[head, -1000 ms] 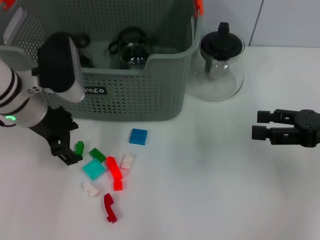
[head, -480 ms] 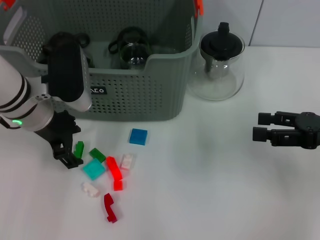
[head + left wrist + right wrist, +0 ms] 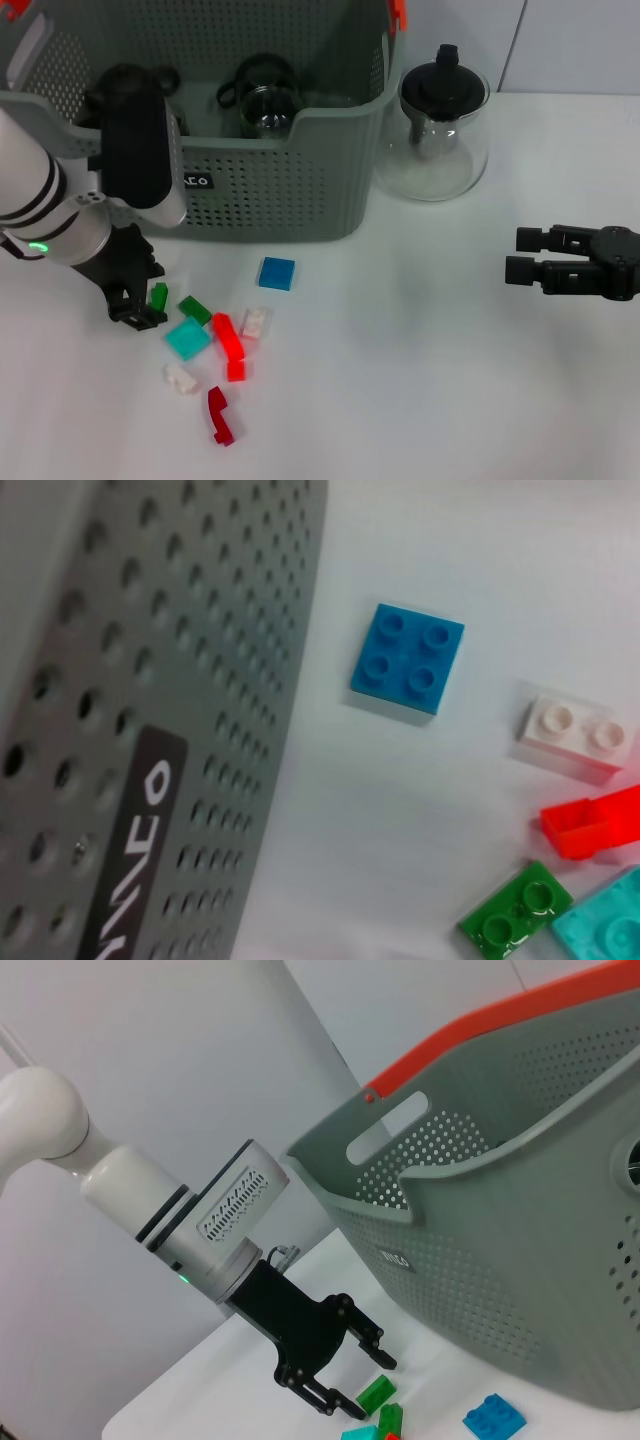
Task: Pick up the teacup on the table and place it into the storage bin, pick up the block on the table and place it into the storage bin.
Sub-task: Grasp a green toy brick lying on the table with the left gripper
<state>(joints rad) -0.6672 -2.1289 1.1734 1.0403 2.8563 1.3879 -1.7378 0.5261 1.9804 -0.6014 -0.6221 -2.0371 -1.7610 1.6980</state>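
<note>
From the head camera, we are seeing the bin (image 3: 280, 190) standing at the back left of the table (image 3: 420, 380), its long side running left to right, a glass teacup (image 3: 262, 100) inside it. Our left gripper (image 3: 140, 305) is hanging low over the table with fingers spread, a small green block (image 3: 159, 296) between them. More blocks are lying just beside it, among them a blue one (image 3: 277, 273). Our right gripper (image 3: 520, 254) is hovering far to the right, pointing left, fingers parted. A teapot (image 3: 440, 125) is standing beside the bin.

Through the left wrist, we are looking along the bin's perforated wall (image 3: 150, 680); its black label (image 3: 135, 855) is carrying white letters we cannot read fully.

Through the right wrist, we are watching the left gripper (image 3: 340, 1375) close over the green block (image 3: 377, 1394).
</note>
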